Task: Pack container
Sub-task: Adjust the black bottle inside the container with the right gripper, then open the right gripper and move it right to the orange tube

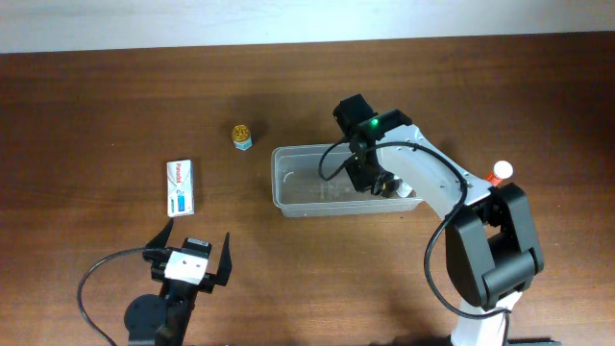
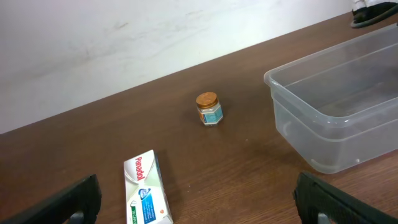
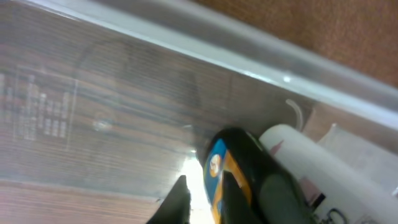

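Note:
The clear container (image 1: 298,151) stands mid-table and shows at the right of the left wrist view (image 2: 336,118). My right gripper (image 1: 377,183) reaches down inside it. In the right wrist view, a dark bottle with a blue and orange label (image 3: 233,168) lies on the container floor (image 3: 93,112) by the jaws (image 3: 211,199). The left finger (image 3: 177,202) stands a little off the bottle, with a bright gap between them. A white bottle (image 3: 323,168) lies beside it. My left gripper (image 1: 192,252) hangs wide open near the front edge, holding nothing (image 2: 202,208).
A white Panadol box (image 1: 181,186) lies left of the container, just ahead of the left gripper (image 2: 146,190). A small gold-lidded jar (image 1: 242,136) stands behind it (image 2: 208,109). A white-capped red bottle (image 1: 500,173) sits by the right arm's base.

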Available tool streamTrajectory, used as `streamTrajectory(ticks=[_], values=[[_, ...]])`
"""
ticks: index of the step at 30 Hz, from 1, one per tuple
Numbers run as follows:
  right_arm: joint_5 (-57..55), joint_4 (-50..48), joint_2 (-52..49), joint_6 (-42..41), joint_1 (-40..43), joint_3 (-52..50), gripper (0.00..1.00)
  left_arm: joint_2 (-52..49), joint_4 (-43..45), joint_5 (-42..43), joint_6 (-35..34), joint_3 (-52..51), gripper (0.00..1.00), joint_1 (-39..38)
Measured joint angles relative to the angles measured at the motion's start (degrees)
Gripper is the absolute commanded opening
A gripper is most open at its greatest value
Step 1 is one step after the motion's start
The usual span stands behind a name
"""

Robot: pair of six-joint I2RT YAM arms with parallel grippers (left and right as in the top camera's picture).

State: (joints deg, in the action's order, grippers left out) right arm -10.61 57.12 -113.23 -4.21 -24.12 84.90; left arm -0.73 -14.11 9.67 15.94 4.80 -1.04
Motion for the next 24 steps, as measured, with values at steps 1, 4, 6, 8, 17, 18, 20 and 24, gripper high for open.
streamTrajectory(ticks=[1,4,6,8,17,18,20,24], values=[[0.8,0.1,0.0,-0.2,0.0,0.1,0.2,0.0,0.0,0.0,0.0,0.0,0.99,0.0],[2.6,1.5,0.0,-0.3,0.0,1.3,0.22,0.0,0.0,0.0,0.0,0.0,1.0,0.0],[4.0,3.1,0.0,-0.3,0.0,3.3,0.25,0.0,0.0,0.0,0.0,0.0,1.0,0.0],[4.9,5.1,0.0,-0.3,0.0,5.6,0.27,0.0,0.0,0.0,0.0,0.0,1.0,0.0],[7.1,21.9,3.6,-0.4,0.0,23.9,0.57,0.0,0.0,0.0,0.0,0.0,0.99,0.0],[7.0,23.1,4.7,-0.3,0.0,25.5,0.82,0.0,0.0,0.0,0.0,0.0,0.99,0.0],[6.5,24.9,6.9,-0.7,0.1,27.5,0.88,0.0,0.0,0.0,0.0,0.0,0.99,0.0],[2.8,28.6,12.3,-3.5,1.7,28.5,0.93,0.0,0.0,0.0,0.0,0.0,1.0,0.0]])
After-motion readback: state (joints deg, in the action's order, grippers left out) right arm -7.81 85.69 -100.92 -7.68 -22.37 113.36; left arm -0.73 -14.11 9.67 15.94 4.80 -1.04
